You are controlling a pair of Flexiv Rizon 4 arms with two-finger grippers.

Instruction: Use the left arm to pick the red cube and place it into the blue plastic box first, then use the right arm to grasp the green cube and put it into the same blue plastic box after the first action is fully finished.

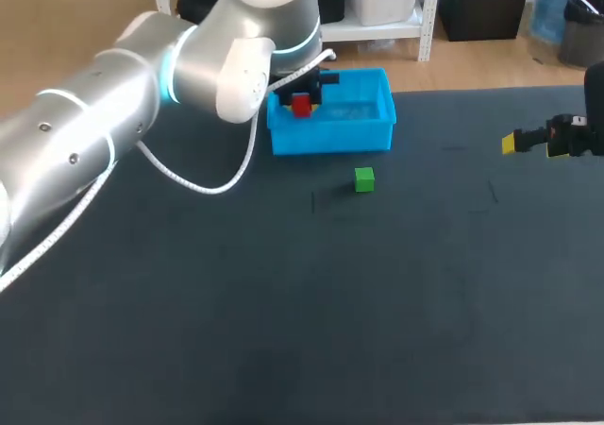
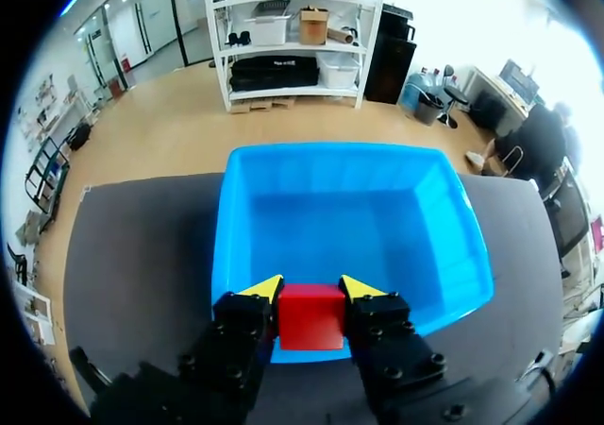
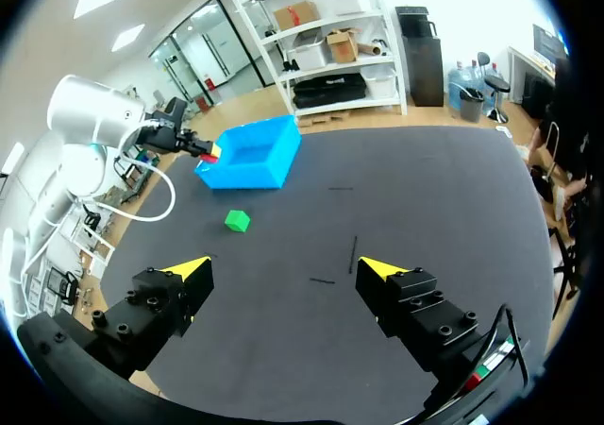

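Over the dark table (image 1: 283, 331), our left arm (image 1: 113, 94) stands at the blue box (image 1: 330, 139), its claw (image 2: 310, 293) clenched on the red cube (image 2: 310, 319) above the box's near wall. Our right claw (image 3: 285, 267) hangs released, well apart; the green cube (image 1: 364, 179) lies ahead of it, near the box.

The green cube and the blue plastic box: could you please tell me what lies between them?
Nothing: only bare table separates the green cube from the blue plastic box, seen in the head view.
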